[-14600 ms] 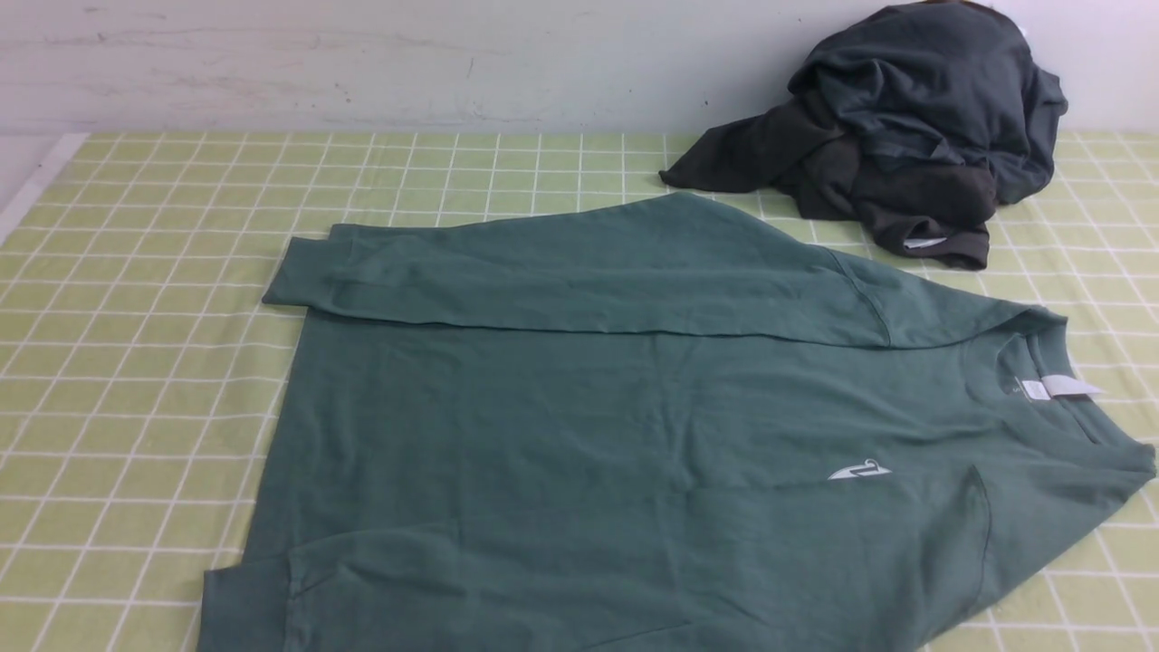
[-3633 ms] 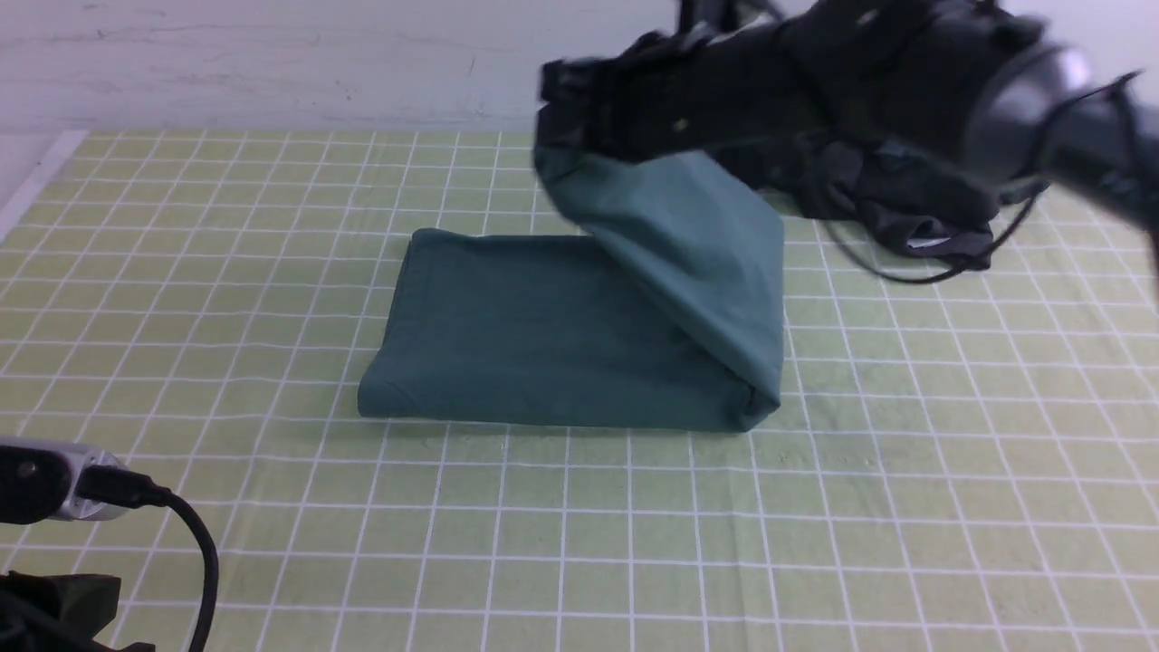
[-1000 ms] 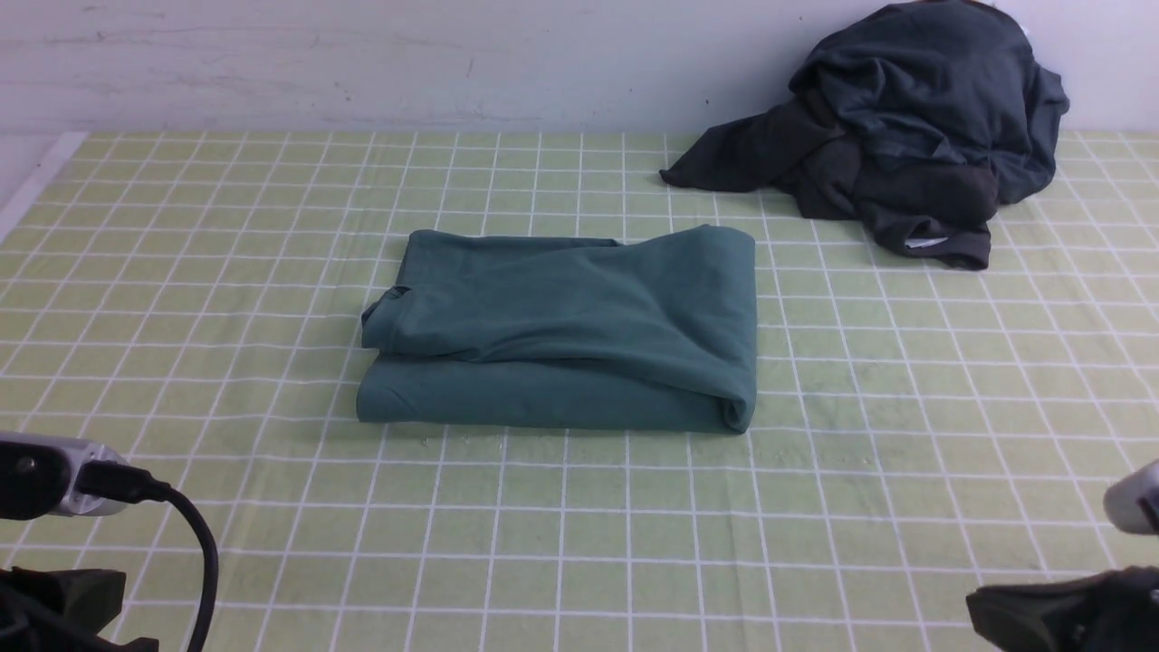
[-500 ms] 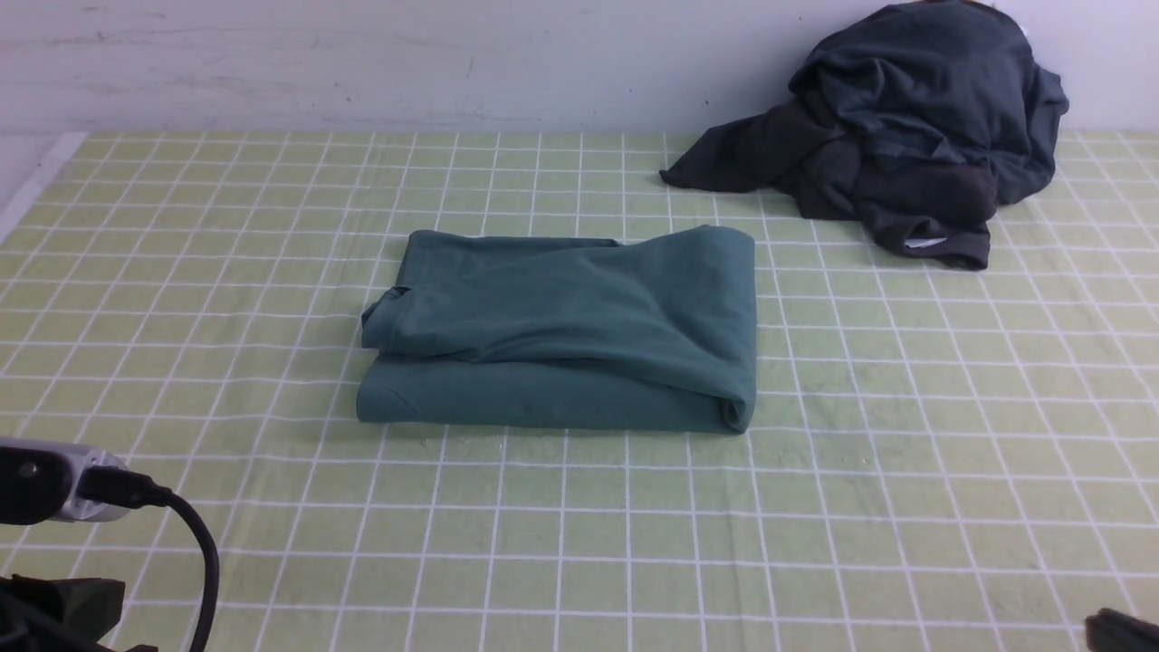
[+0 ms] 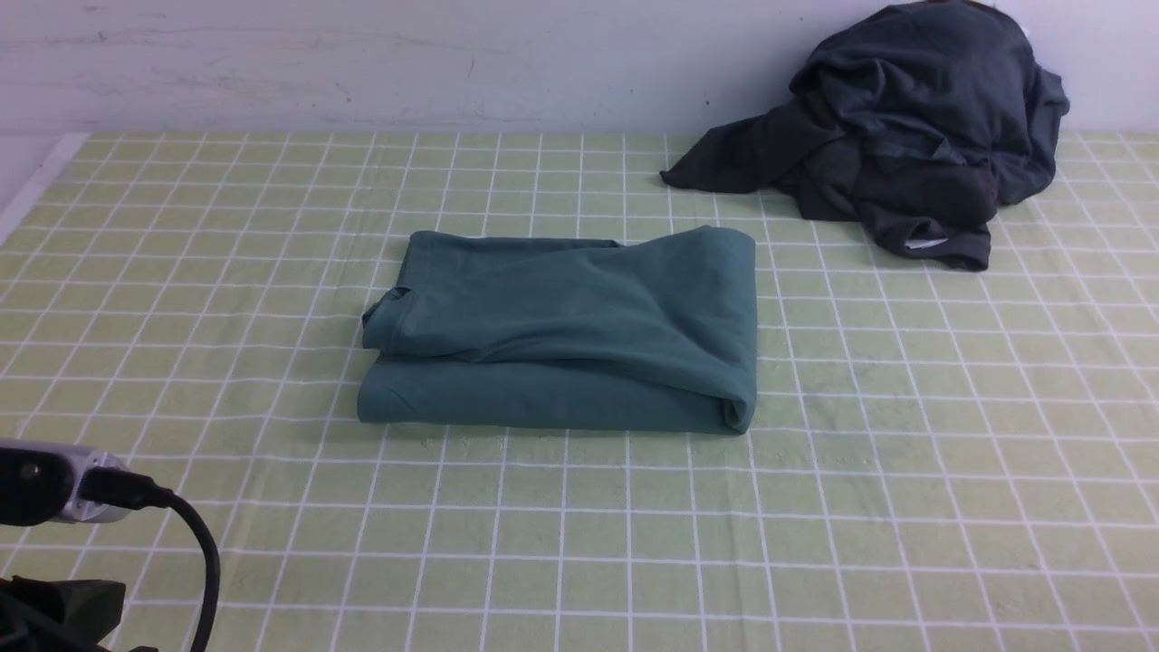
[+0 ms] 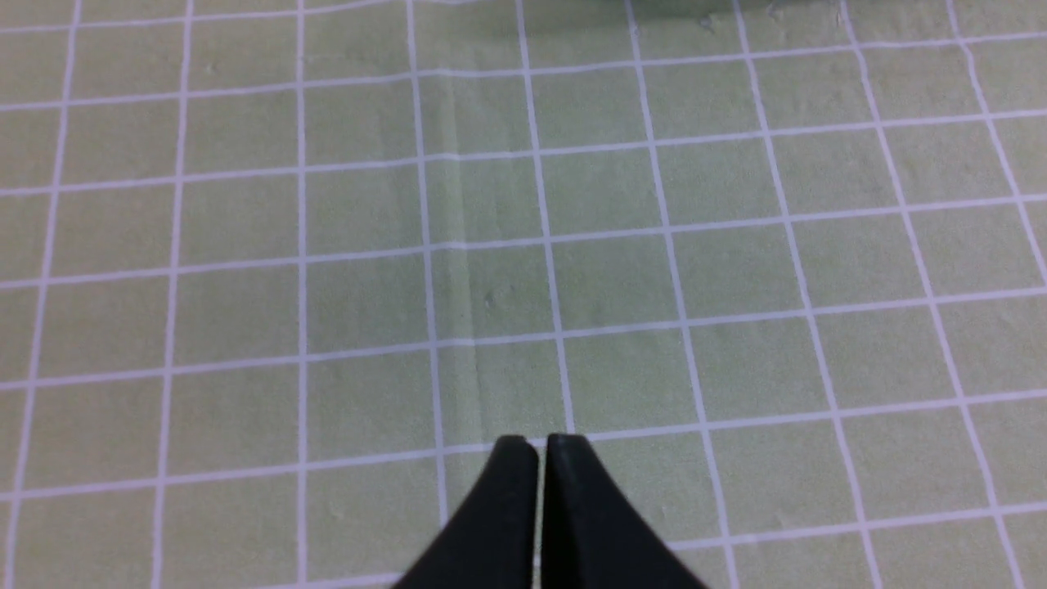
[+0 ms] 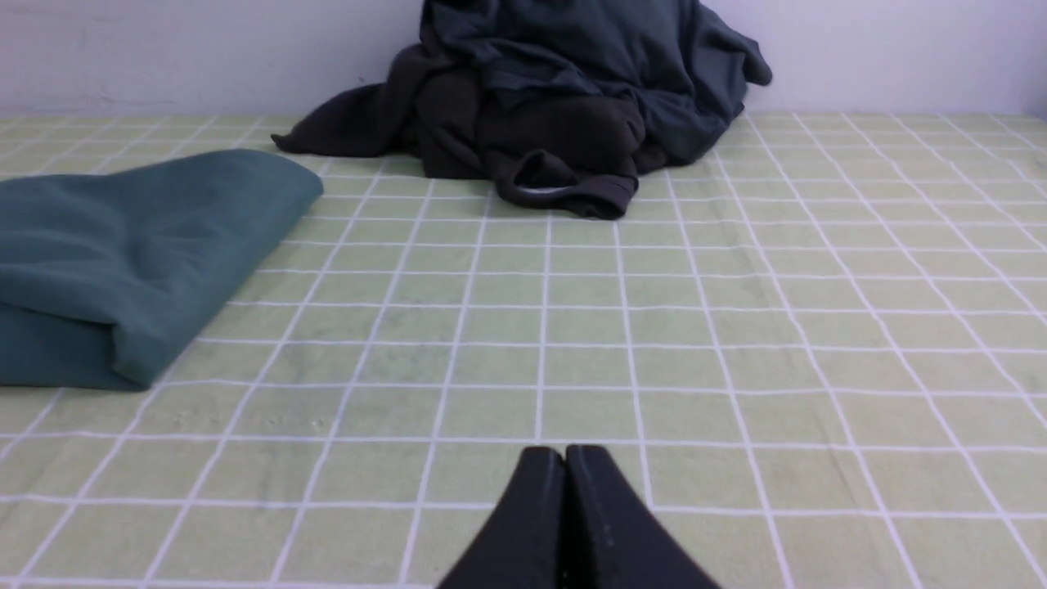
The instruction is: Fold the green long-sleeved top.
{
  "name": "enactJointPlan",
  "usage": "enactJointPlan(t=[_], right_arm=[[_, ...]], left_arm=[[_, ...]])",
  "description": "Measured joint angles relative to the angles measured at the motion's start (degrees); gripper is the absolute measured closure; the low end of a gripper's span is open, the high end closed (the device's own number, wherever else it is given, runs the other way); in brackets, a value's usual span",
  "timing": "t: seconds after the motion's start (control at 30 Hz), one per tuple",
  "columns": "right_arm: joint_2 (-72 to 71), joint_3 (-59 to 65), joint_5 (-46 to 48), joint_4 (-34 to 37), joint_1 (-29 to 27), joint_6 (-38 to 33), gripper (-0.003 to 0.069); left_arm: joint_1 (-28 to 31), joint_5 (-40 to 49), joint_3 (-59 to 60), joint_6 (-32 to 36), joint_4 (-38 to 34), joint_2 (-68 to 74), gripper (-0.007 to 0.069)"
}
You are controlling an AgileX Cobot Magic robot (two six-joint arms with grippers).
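The green long-sleeved top (image 5: 570, 330) lies folded into a thick rectangle in the middle of the checked cloth, its upper layer a little rumpled at the left end. Its right end also shows in the right wrist view, the green top (image 7: 123, 262) resting flat. My left gripper (image 6: 540, 446) is shut with nothing in it, over bare cloth well short of the top. Shut and empty too, my right gripper (image 7: 564, 452) hovers over cloth to the right of the top. In the front view only the left arm's wrist and cable (image 5: 100, 489) show, at the bottom left.
A heap of dark charcoal-grey garments (image 5: 896, 136) sits against the back wall at the right, and the same heap (image 7: 540, 106) shows in the right wrist view. The yellow-green checked tablecloth (image 5: 579, 543) covers the table; its left edge (image 5: 36, 181) shows at the far left.
Since the earliest frame the spread-out top has been folded into a compact rectangle. Over the last second the right arm has drawn back out of the front view's bottom right corner.
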Motion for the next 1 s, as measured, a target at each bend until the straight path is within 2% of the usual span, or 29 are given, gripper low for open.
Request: enactJointPlan(t=[0.6,0.83,1.0], right_arm=[[0.0,-0.2,1.6,-1.1,-0.2,0.1,0.0668],[0.0,-0.2,1.7,-1.3,-0.2,0.1,0.0668],[0.0,-0.2,1.8,-1.3,-0.2,0.1,0.0668]], left_arm=[[0.0,-0.1,0.1,0.0,-0.1,0.0,0.0627],[0.0,-1.6,5.6,0.0,0.0,-14.0,0.0627],[0.0,-6.1,12.5,0.0,0.0,-32.4,0.0627]])
